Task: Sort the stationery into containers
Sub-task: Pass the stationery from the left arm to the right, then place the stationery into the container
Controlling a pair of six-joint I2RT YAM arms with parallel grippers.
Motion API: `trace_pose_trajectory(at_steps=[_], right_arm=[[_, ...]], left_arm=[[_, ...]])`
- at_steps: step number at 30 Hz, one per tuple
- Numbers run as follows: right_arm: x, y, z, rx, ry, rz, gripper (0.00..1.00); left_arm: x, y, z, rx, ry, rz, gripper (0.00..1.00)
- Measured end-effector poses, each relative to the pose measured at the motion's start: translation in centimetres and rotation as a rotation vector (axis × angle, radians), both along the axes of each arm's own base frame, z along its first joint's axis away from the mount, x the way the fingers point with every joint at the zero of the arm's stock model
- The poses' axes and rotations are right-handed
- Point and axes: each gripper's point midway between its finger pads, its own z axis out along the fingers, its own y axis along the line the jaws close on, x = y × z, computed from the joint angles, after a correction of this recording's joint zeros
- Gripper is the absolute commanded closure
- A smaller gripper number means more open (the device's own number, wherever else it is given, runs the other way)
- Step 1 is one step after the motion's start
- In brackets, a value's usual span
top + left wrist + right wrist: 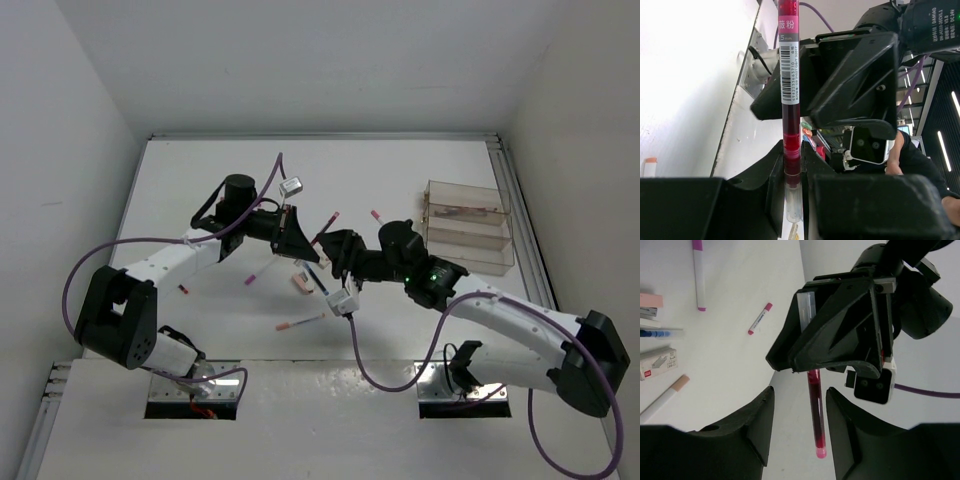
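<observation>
**Mid-air handover of one pen, left to right**

Left gripper (792, 165): clamped on a red pen (790, 75) low on its barrel, with the barcode label and the rest of the shaft sticking out to the side of the fingers. The grasp looks firm and the pen runs across the finger line.

Right gripper (800, 392): jaws spread. The pen's free end hangs between them with a gap on each side, so there is no contact.

Both grippers meet above mid-table (400, 170). Loose pens (300, 323) lie below and to the left. The clear box (470, 255) sits well apart on the right arm's side.

Step, as judged: passing the pen to the arm that can reach the box.

Next move calls for:
- the right closing squarely on the barrel before the left lets go
- the left backing off along the pen's axis, so it isn't dragged askew
- the pen being turned parallel to a slot
</observation>
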Motion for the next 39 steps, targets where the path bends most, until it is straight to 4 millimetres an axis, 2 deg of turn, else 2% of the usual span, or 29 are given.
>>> trace_pose_trajectory(at_steps=[4,5,7,11,14,15,16,17,18,23,25,27,30,33,36,39], right_arm=[[0.6,0.3,-0.4,-0.003,-0.008,-0.002,0.63],[0.7,0.4,-0.3,0.004,-0.013,-0.002,0.69],[1.0,0.5,-0.1,0.017,-0.022,-0.003,0.73],[1.7,0.6,0.2,0.05,-0.037,-0.014,0.78],[2.1,0.6,0.3,0.067,-0.047,-0.02,0.87],[2.2,0.6,0.3,0.07,-0.045,-0.019,0.94],[2.2,0.6,0.3,0.072,-0.046,-0.02,0.96],[2.2,0.5,0.2,0.073,-0.044,-0.022,0.99],[2.4,0.3,-0.1,0.073,-0.038,-0.032,1.0],[4.6,-2.5,-1.7,0.06,0.0,-0.131,1.0],[5.8,-4.4,-2.4,0.055,0.021,-0.193,1.0],[7.5,-7.4,-3.1,0.05,0.052,-0.284,1.0],[10.3,-13.0,-3.9,0.046,0.093,-0.453,1.0],[12.8,-19.8,-5.5,0.036,0.18,-0.648,1.0],[14.7,-26.1,-7.2,0.02,0.29,-0.815,1.0],[15.9,-31.2,-8.5,0.009,0.364,-0.919,1.0]], left_arm=[[0.1,0.0,0.0,0.001,0.002,0.004,1.0],[0.1,0.0,0.0,0.002,0.003,0.006,1.0],[0.1,0.0,0.0,0.003,0.002,0.009,1.0],[0.2,-0.1,-0.1,0.005,0.002,0.011,1.0],[0.3,-0.1,-0.2,0.01,0.005,0.019,1.0],[0.3,-0.1,-0.3,0.012,0.008,0.021,0.92],[0.3,-0.1,-0.3,0.013,0.01,0.023,0.59],[0.3,-0.1,-0.3,0.012,0.008,0.022,0.34],[0.2,-0.1,-0.2,0.009,0.003,0.016,0.01],[0.3,-0.1,-0.5,0.022,-0.026,0.017,0.0],[1.0,0.1,-0.2,0.025,-0.058,0.034,0.0],[2.3,0.7,0.6,0.029,-0.086,0.071,0.0],[5.5,2.4,1.8,0.029,-0.14,0.163,0.0],[7.9,4.3,2.0,0.041,-0.159,0.247,0.0],[8.6,4.8,1.3,0.057,-0.14,0.272,0.0],[8.8,4.8,0.9,0.067,-0.13,0.278,0.0]])
